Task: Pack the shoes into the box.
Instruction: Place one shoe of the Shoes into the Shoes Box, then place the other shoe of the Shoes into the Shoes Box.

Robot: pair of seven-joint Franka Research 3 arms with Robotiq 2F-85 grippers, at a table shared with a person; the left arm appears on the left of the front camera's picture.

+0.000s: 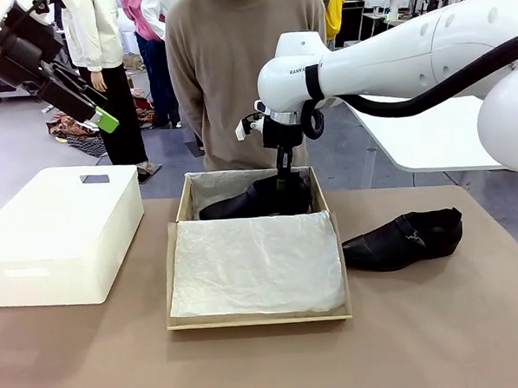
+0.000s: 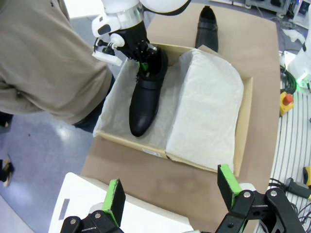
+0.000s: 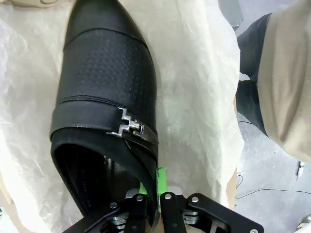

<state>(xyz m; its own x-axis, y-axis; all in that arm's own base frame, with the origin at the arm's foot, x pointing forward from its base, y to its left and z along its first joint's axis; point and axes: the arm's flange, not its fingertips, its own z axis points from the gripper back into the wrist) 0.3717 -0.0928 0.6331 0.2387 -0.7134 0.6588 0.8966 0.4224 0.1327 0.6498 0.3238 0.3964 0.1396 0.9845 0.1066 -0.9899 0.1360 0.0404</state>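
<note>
Gripping: the right gripper is clamped on the held shoe, pinching the side wall of its opening close to the heel, one finger inside and one outside.
Held shoe's place: in the far strip of the box, on the tissue paper. Whether its sole bears fully on the lining I cannot tell.
Long axis: left to right along the far wall, toe to the left, heel to the right under the claw.
Second shoe: the second shoe stands on its sole on the table, right of the box and apart from its wall, toe pointing left toward the box.
Left gripper: the left gripper has its jaws spread wide with nothing between them. It is raised over the white box at the far left, well apart from both shoes.
Step, as judged: the first shoe is about to be let go, so the task is roughly half done.
Coming move turns on: the second shoe lies right of and nearer than the claw, its axis roughly parallel to the held shoe's. The right arm is clearly the closer one and should need little wrist turn.
Risk: the free near half of the box is covered by a raised sheet of tissue.
</note>
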